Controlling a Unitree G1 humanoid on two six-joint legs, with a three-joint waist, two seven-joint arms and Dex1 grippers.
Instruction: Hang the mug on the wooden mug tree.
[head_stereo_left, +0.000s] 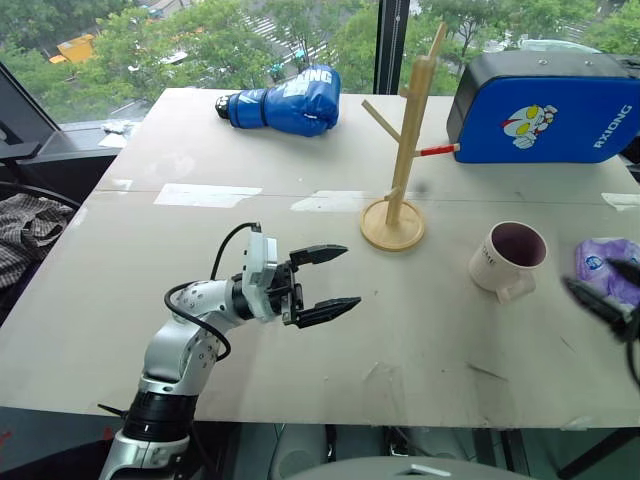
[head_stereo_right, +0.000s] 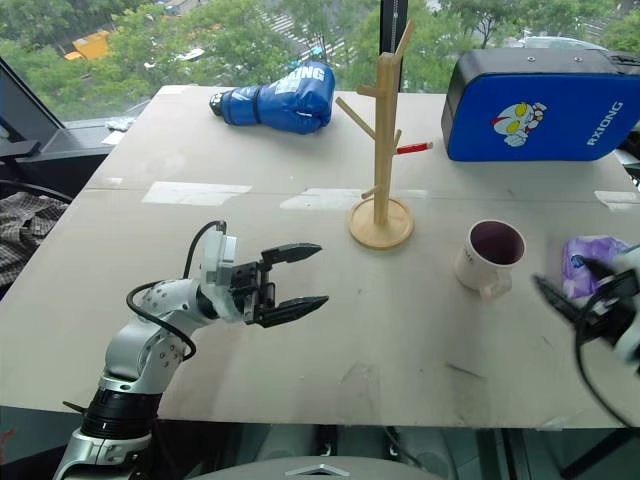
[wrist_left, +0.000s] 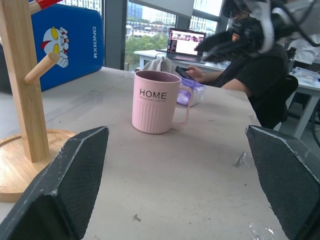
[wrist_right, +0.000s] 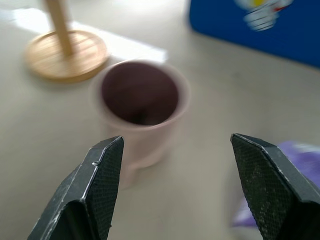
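Partly cut off, the spread right claw (wrist_right: 172, 187) frames the blurred ribbed pale pink ceramic mug (wrist_right: 140, 107); the left claw (head_stereo_left: 325, 283) gapes empty.

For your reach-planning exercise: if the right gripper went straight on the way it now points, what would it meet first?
Most likely the mug: it stands upright on the table just ahead of the open right gripper, though depth is uncertain.

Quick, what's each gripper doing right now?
Left gripper: open, holding nothing.
Right gripper: open, empty, short of the pale pink ceramic mug.
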